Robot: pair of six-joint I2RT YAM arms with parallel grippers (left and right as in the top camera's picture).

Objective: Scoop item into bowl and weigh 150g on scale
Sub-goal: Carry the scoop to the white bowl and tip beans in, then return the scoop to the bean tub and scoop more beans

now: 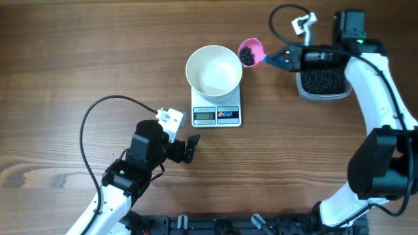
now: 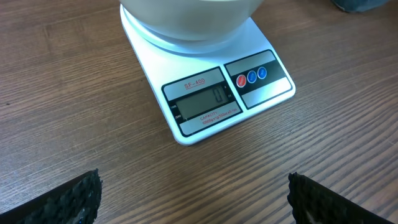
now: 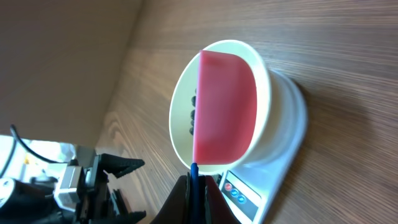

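some beads [image 1: 247,57] in pink scoop [image 1: 255,45] | scoop clamped in right tool [image 1: 281,59]

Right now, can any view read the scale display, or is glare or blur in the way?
Left wrist: the display on the scale is sharp, free of glare, reading 0. Overhead: evenly lit, but the digits are too small to read. Right wrist: the pink scoop fills the middle, hiding much of the bowl; the lower-left corner is washed out.
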